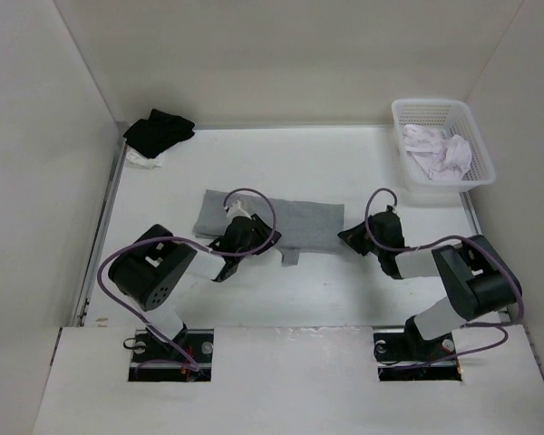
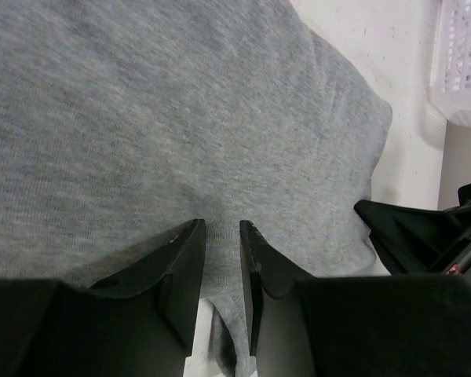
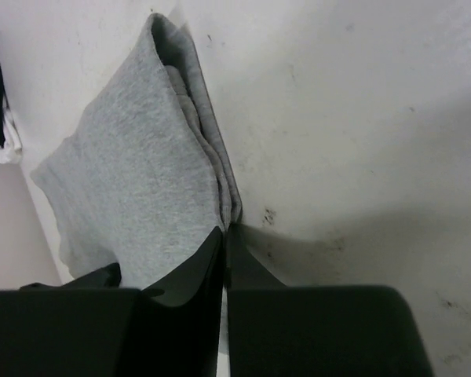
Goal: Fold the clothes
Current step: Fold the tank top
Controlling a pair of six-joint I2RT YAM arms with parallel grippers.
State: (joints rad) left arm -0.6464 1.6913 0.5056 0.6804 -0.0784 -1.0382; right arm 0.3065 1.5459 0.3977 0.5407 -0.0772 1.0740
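you're looking at a white table (image 1: 254,299) boxed in by plain white walls (image 1: 254,54), with dark scuffs on the surface. the grey tank top (image 1: 299,217) lies mid-table, folded into a long strip running left to right. your left gripper (image 2: 221,228) is over its near edge, jaws a little apart — can't tell if cloth is pinched. your right gripper (image 3: 225,232) is clamped together at the strip's right end. black garment (image 1: 159,131) in the back left corner — basket (image 1: 428,194) with pale cloth (image 1: 440,154) back right.

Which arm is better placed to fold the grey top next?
Right. The right claw is closed on a corner of the grey tank top; the left claw hangs above the fabric, jaws apart.
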